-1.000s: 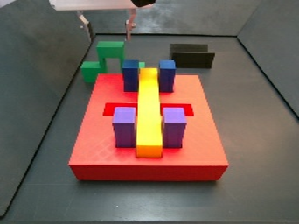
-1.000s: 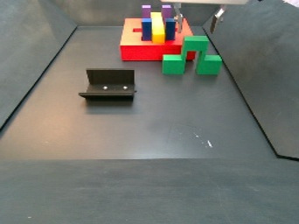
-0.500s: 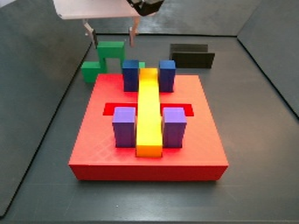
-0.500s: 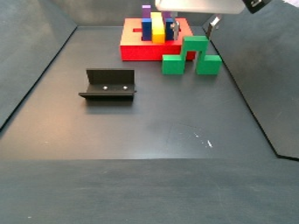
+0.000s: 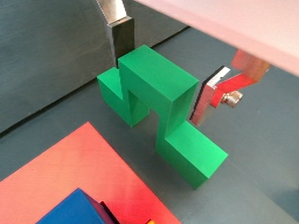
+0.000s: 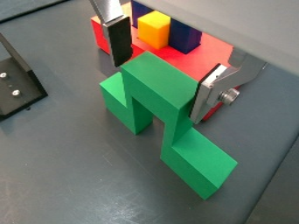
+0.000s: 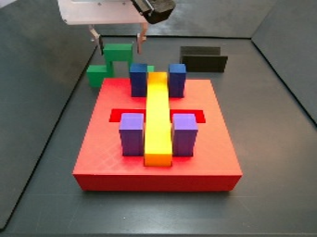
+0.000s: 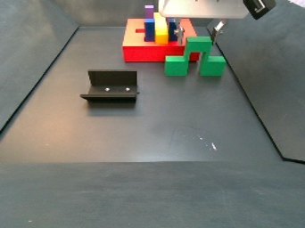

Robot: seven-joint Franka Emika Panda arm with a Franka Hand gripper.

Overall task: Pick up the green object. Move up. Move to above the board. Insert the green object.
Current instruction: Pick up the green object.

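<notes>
The green object (image 7: 114,57) stands on the dark floor just behind the red board (image 7: 109,153), also seen in a side view (image 8: 198,55). My gripper (image 7: 118,39) is right above it. In both wrist views the open gripper (image 5: 162,87) (image 6: 160,87) straddles the raised middle cube of the green object (image 5: 176,83) (image 6: 158,83). One finger (image 5: 121,42) is beside one face and the other finger (image 5: 214,94) beside the opposite face, with small gaps. The board (image 8: 143,52) bears blue and purple blocks and a long yellow bar (image 7: 158,116).
The fixture (image 7: 205,58) stands on the floor behind the board's right corner, also seen in a side view (image 8: 110,86). Grey walls ring the floor. The board's edge (image 6: 176,61) lies close in front of the green object.
My gripper has come down and slightly nearer over the green object, so its fingers now flank the raised cube. The green object and board have not moved.
</notes>
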